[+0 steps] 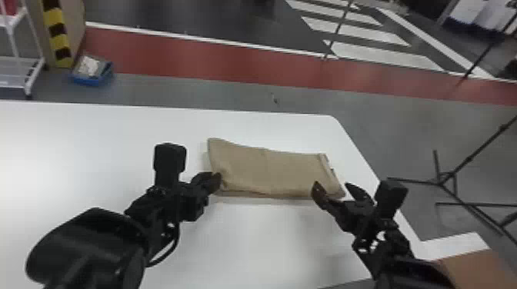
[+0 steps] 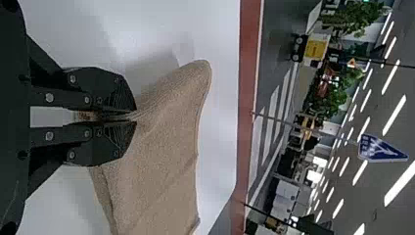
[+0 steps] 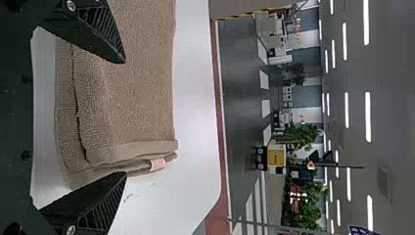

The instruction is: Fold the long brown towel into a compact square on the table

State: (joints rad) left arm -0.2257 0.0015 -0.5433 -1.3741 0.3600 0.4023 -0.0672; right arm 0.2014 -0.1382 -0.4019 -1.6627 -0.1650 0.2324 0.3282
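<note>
The brown towel (image 1: 269,171) lies folded as a wide rectangle on the white table (image 1: 115,153). At its left end my left gripper (image 1: 218,181) is closed on the near corner. In the left wrist view, cloth of the towel (image 2: 156,166) is pinched between the fingertips of the left gripper (image 2: 134,116). My right gripper (image 1: 332,188) stands open by the near right corner. Seen from the right wrist, layered edges of the towel (image 3: 127,98) with a small pink tag (image 3: 157,164) lie beyond the parted fingers of the right gripper (image 3: 122,117).
The table's right edge (image 1: 357,150) runs just beyond the towel's right end. A black tripod stand (image 1: 454,180) is on the floor to the right, and a brown surface (image 1: 469,269) shows at the lower right. A blue bin (image 1: 92,73) sits on the floor at the back left.
</note>
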